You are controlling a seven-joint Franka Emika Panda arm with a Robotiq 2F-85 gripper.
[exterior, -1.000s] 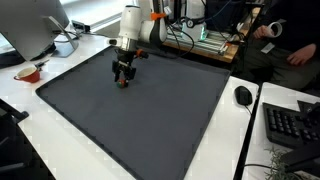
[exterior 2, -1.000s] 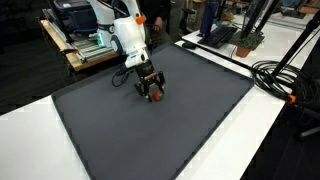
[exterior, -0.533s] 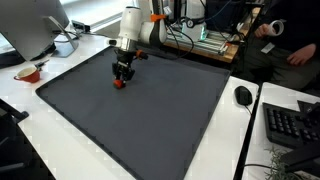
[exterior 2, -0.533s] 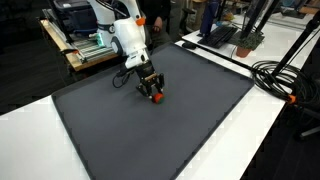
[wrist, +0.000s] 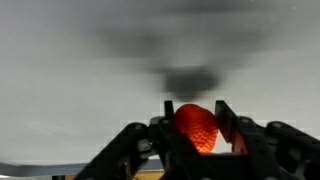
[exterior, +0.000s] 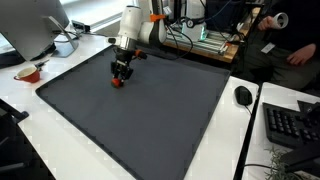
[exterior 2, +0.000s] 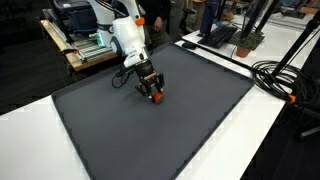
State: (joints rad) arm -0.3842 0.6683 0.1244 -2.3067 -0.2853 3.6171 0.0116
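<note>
Fingers [wrist: 227,122] of my gripper [wrist: 197,125] are pinching a small red object [wrist: 196,134] from both sides, low against the dark grey mat [exterior 2: 170,135]. In an exterior view I'm seeing it sitting toward the mat's far side. Any lettering is too blurred for me to read.

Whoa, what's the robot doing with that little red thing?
The robot arm has its gripper down low over the big dark mat. A small red thing sits between its two fingers, and they look closed on it. It is hard to tell whether the red thing rests on the mat or is lifted a little.
</note>
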